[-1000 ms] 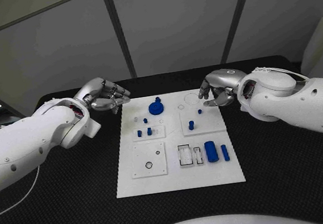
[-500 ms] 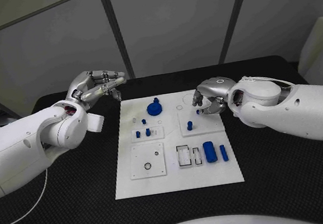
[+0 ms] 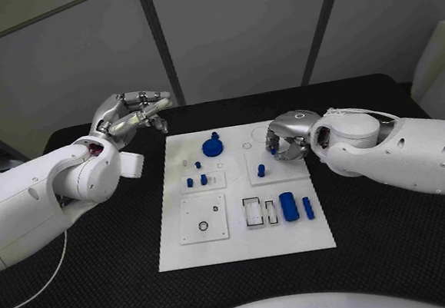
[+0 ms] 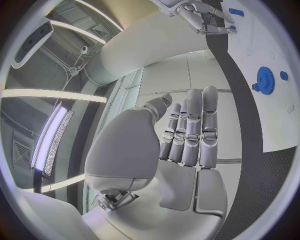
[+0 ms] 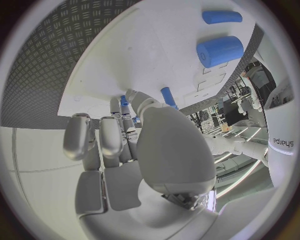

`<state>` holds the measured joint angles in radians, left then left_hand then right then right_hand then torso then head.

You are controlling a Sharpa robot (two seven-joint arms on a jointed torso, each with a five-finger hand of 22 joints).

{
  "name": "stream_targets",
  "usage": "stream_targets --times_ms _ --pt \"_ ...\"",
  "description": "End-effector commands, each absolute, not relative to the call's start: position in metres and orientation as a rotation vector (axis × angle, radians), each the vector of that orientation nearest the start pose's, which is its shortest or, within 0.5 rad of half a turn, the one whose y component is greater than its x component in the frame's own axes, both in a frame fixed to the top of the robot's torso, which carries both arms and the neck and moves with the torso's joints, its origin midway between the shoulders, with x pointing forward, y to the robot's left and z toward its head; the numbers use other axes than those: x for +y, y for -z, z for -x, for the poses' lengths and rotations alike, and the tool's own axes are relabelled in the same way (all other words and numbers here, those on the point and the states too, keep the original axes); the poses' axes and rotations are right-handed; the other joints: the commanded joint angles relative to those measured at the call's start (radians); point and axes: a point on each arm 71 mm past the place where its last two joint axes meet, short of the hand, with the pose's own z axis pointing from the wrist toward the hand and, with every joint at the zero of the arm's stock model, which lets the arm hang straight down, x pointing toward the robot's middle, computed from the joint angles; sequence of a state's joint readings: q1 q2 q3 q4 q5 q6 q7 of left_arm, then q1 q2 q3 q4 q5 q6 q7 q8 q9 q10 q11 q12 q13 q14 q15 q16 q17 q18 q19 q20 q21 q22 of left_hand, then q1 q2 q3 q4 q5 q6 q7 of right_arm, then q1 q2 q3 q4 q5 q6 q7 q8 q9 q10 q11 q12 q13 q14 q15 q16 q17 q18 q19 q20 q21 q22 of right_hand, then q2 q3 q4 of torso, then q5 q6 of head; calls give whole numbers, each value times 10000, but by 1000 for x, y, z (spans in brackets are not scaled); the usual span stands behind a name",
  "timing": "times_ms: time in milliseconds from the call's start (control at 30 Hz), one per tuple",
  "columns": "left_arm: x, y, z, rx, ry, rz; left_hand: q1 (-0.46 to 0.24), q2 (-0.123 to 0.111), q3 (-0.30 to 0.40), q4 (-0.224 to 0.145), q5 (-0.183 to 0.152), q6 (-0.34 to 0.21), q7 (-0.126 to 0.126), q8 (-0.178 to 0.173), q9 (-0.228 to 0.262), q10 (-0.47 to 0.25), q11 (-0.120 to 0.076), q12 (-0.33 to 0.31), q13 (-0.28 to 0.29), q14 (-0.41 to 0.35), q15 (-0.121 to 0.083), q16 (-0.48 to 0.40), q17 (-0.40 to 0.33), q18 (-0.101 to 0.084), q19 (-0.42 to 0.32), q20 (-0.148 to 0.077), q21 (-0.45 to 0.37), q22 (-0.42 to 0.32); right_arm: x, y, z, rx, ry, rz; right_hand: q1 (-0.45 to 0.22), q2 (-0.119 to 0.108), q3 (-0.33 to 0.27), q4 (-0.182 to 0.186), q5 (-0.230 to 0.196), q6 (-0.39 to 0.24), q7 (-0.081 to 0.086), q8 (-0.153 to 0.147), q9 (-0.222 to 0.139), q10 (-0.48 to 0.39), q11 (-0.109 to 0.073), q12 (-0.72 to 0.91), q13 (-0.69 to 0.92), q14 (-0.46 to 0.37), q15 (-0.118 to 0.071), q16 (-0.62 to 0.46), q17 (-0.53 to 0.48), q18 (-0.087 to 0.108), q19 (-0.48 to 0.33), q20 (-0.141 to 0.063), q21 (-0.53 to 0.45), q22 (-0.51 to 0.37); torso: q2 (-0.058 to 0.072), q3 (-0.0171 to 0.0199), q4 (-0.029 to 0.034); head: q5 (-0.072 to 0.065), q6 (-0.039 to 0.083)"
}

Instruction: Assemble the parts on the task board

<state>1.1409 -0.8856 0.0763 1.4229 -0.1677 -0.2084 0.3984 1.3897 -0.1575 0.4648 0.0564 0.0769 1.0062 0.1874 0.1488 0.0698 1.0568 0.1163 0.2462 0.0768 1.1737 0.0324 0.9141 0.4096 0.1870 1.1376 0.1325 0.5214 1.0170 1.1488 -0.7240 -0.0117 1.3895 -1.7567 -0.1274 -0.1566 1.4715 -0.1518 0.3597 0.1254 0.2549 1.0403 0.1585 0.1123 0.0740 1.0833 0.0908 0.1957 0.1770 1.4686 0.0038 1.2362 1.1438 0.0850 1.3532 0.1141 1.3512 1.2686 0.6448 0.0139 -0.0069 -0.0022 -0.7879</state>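
- Right hand (image 3: 286,139) is seen low over the far right part of the task board (image 3: 247,243), its fingers curled downward beside a small blue peg (image 3: 260,170) that stands upright in a raised white block; in the right wrist view a small blue piece (image 5: 124,100) is seen at the fingertips (image 5: 128,95), but whether it is pinched or merely touched cannot be told.
- Left hand (image 3: 128,114) is held raised off the board, beyond its far left corner, with the fingers lying together and nothing between them; in the left wrist view the palm and straight fingers (image 4: 190,131) are seen bare, so the hand is taken to be released.
- A blue gear (image 3: 214,148) is seated on the far middle of the board, with a small blue knob just beyond it.
- Two short blue pegs (image 3: 197,181) are seen standing side by side in the left white block, and a further small blue piece lies just beyond them.
- A large blue cylinder (image 3: 290,207) and a slim blue pin (image 3: 308,208) lie on their sides near the right edge, just beside two open rectangular slots (image 3: 260,213) that hold nothing.
- A square plate (image 3: 203,219) at the near left carries a ring-shaped mark and a small hole, both apparently unfilled.
- The task is judged to be partly done: the gear and several pegs appear placed, while the cylinder, the pin and the open slots are judged to remain.
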Motion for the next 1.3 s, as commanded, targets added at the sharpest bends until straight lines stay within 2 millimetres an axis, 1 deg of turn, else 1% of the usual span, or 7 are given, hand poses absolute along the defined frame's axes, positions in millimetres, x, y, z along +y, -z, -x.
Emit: stream_targets --times_ms 33,300,433,567,767,1067,1300 --pt "257 166 -507 13485 15467 9804 4 112 -40 -23 -18 56 11 45 1 71 5 48 11 -51 -1 -70 -15 -32 -31 -14 -64 -14 -176 221 -500 17790 -4016 4698 94 51 111 -42 -51 99 7 23 12 122 6 -59 -68 356 28 80 41 -124 79 7 69 66 -4 6 -7 11 -14" --pt "259 166 -508 13520 15320 9896 23 122 -40 -36 -16 55 10 49 0 70 3 62 11 -57 -5 -77 -30 -32 -30 -17 -75 -25 -173 225 -500 17811 -4027 4737 191 266 538 -334 -280 541 -115 144 65 632 -130 -2 -235 369 -77 221 109 -210 326 -77 380 474 -6 9 -13 31 -52" --pt "260 167 -508 13530 15267 9926 23 122 -40 -36 -16 55 10 49 0 70 3 62 11 -57 -5 -77 -30 -32 -30 -17 -75 -25 -173 223 -500 17472 -3959 4665 258 454 787 -518 -420 749 -169 202 93 872 -192 19 -284 361 -133 222 54 -256 456 -129 542 687 -15 3 -12 24 -54" --pt "260 167 -508 13537 15221 9951 63 140 -34 -65 -14 56 8 57 -1 66 -1 83 9 -61 -10 -86 -52 -31 -25 -24 -91 -42 -173 220 -500 17019 -3956 4524 251 577 1074 -702 -467 841 -182 195 100 1013 -203 -14 -340 357 -156 225 -2 -299 571 -169 691 881 -16 10 -14 23 -51" --pt "262 168 -509 13549 15144 9993 95 147 -30 -89 -13 55 8 62 -2 62 -3 97 8 -63 -15 -91 -68 -31 -20 -29 -100 -52 -173 214 -497 16470 -4136 4383 139 550 1272 -855 -439 909 -191 181 106 1124 -233 -47 -383 357 -167 250 -31 -337 672 -181 821 1054 -24 8 -16 16 -52" --pt "263 168 -510 13586 15079 10040 118 144 -32 -112 -14 52 9 65 -4 56 -3 108 6 -64 -17 -95 -81 -31 -15 -34 -107 -61 -173 202 -483 15816 -4619 4236 8 487 1332 -914 -456 942 -193 168 109 1160 -235 -80 -410 358 -170 274 -40 -356 721 -183 886 1141 -22 3 -16 -7 0" --pt "264 169 -510 13605 15037 10068 127 132 -41 -127 -16 41 16 63 -7 42 3 113 2 -68 -17 -100 -94 -32 -12 -37 -113 -68 -175 189 -473 15468 -4987 4033 -59 450 1348 -933 -463 941 -192 154 107 1159 -233 -102 -424 359 -168 286 -41 -360 730 -182 902 1162 -26 -7 -8 15 22"
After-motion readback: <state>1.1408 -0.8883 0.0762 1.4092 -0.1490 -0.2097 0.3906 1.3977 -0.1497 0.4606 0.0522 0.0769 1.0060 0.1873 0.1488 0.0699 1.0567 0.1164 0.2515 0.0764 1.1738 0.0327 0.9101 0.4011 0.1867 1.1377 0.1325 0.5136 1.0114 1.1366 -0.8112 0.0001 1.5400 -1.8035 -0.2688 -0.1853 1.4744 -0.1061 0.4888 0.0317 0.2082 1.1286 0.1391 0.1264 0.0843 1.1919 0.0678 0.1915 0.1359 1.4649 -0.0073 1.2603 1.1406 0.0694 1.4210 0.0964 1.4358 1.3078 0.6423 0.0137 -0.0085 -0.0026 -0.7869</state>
